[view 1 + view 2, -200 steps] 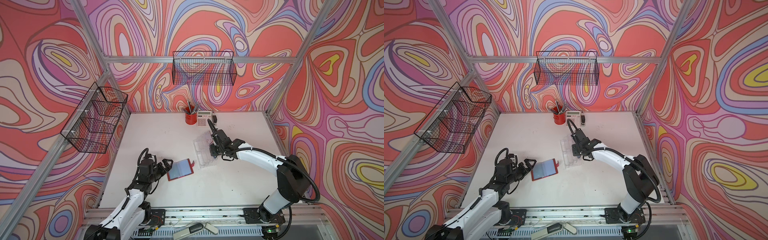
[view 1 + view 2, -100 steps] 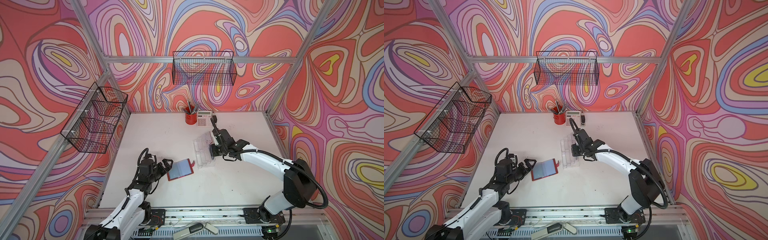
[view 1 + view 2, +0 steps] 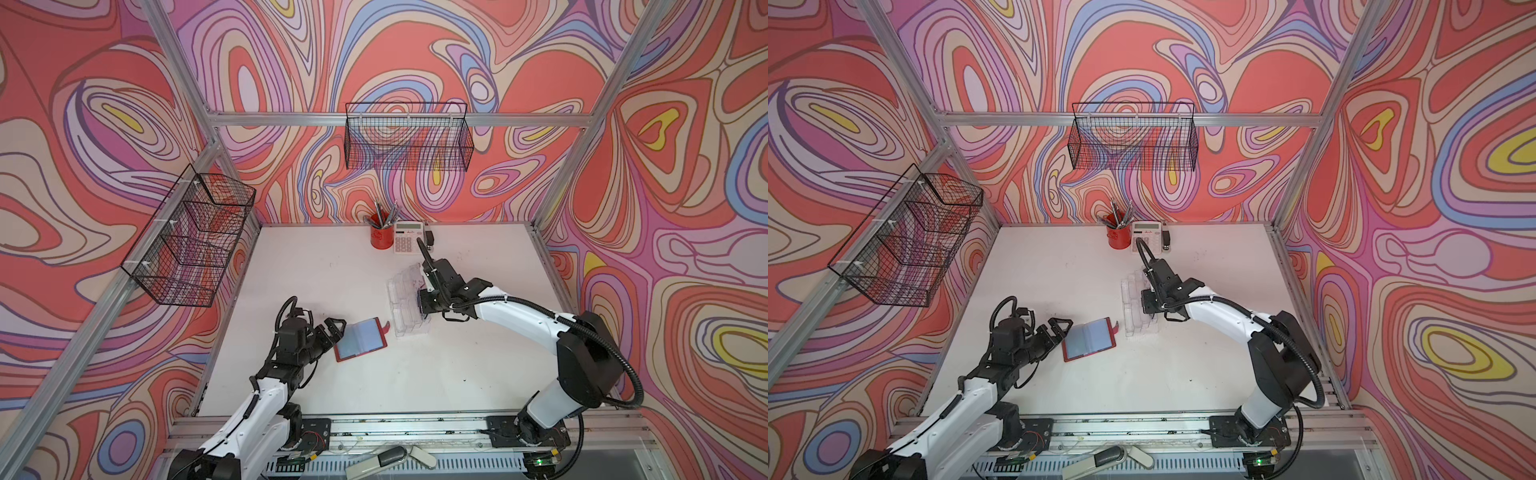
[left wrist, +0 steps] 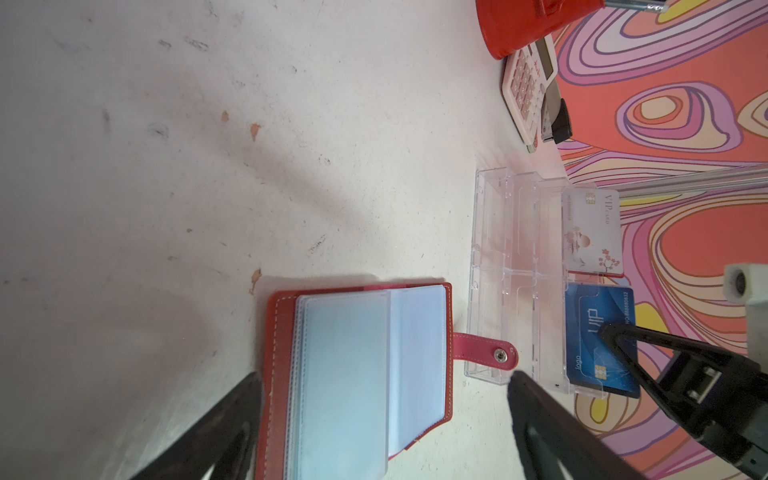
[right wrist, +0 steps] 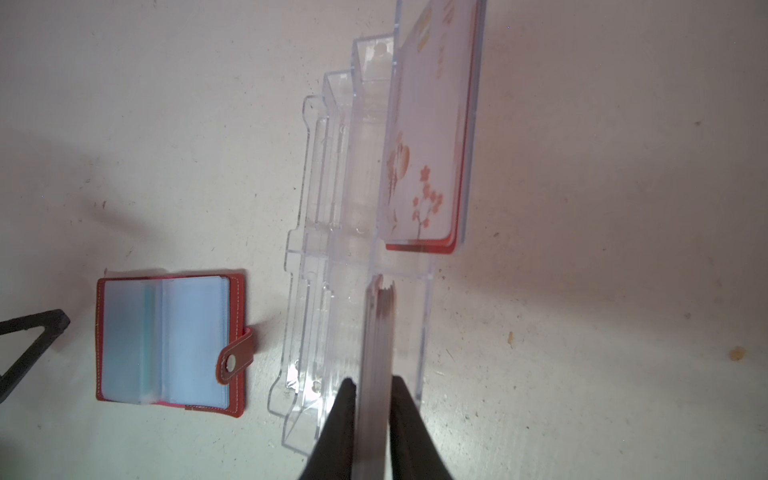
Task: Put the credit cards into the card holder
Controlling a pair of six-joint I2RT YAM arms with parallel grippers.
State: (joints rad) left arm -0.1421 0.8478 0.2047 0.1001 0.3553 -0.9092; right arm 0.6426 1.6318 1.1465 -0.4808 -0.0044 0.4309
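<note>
The stack of blue plastic credit cards with white lettering (image 4: 586, 357) stands on edge in the tallest tier of a clear stepped acrylic rack (image 4: 503, 270). The right claw (image 5: 373, 381) pinches it between black fingers. A glossy white blossom-printed card (image 4: 592, 232) sits alongside. The left claw (image 4: 384, 376) gapes wide and holds nothing, at the open red stitched wallet (image 4: 278, 353) on the scuffed white tabletop (image 4: 208, 187).

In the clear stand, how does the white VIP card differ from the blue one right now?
The white card is pale with pink blossoms; the blue card is dark with white lettering. The right claw grips the blue card, while the white card stands untouched. Both stand in the same tier of the clear stand, in neighbouring compartments, each showing a chip.
</note>
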